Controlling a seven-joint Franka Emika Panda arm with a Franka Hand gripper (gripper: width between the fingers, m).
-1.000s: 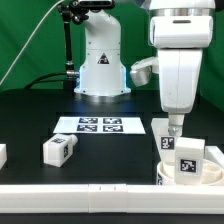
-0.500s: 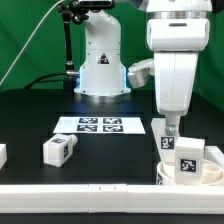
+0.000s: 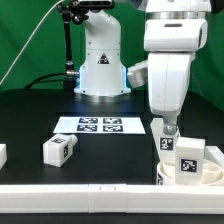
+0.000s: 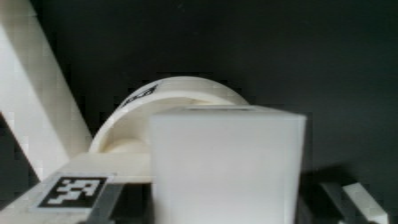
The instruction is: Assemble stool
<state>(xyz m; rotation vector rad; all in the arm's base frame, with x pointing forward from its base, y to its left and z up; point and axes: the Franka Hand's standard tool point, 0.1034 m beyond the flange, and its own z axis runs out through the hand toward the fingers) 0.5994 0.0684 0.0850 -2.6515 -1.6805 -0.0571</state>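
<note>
**Gripper clenched on a leg standing on the seat**

- Arm: the white Franka arm point(image 3: 170, 60) reaches down on the exterior view's right. Its gripper point(image 3: 167, 127) sits low over the black table point(image 3: 30, 125).
- Hand: clenched, grasping a short chunky white plastic leg point(image 3: 165, 141). The leg stands upright with its top between the jaws. In the wrist view this leg fills the middle as a plain white block, with a dark finger point(image 4: 350, 196) close at its side.
- Second leg: another chunky white leg with a black-and-white square tag point(image 3: 188, 160) stands upright just beside the held one, nearer the camera and further to the exterior view's right.
- Seat: the low round white disc seat point(image 3: 167, 177) lies at the front right, under or just behind the tagged leg. I cannot tell whether the two touch. Its near edge meets the long white bar point(image 3: 90, 192) that edges the table.
- Wrist view, behind the held leg: a rounded white part point(image 4: 178, 100) with a small tag on it. I cannot tell which piece it is.
- Third leg: a tagged white leg point(image 3: 58, 150) lies tilted on the table, well apart to the exterior view's left.
- Left edge: a white part point(image 3: 2, 155), cut off by the frame.
- Marker board point(image 3: 100, 125): flat on the table between the loose leg and the gripper.
</note>
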